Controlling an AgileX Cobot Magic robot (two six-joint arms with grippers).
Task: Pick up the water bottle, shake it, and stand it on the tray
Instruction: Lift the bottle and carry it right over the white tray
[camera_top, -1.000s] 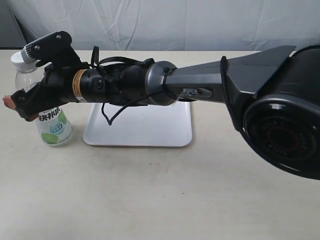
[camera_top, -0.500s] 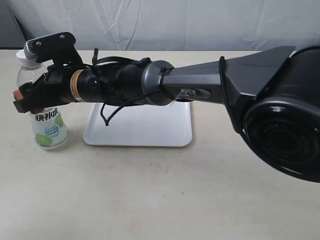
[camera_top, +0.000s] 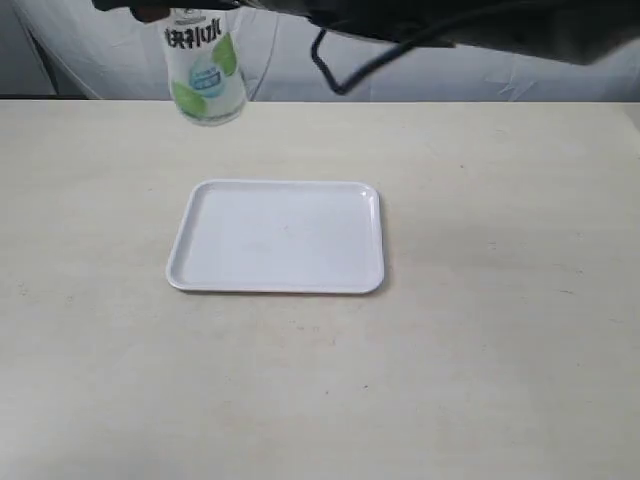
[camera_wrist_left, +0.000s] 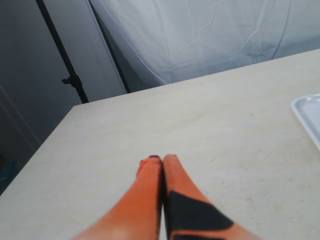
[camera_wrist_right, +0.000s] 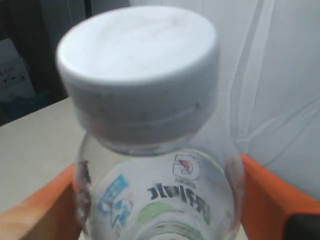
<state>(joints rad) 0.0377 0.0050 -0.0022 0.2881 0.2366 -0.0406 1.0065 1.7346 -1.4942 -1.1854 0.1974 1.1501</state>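
Presently the right gripper (camera_wrist_right: 159, 215) is holding the water bottle (camera_top: 205, 65) clear of the table (camera_top: 480, 380), at the top edge of the exterior view. The bottle is sitting above the ground beyond the tray's (camera_top: 280, 240) far left corner. The gripper's orange fingers (camera_wrist_right: 42, 207) are pressing on both sides of the clear body, below the white cap (camera_wrist_right: 137, 60). The bottle is hanging roughly upright, with its label facing the exterior camera. The tray is lying flat on the table. The left gripper (camera_wrist_left: 161, 161) is pointing across the table, its jaws closed tight together and gripping nothing.
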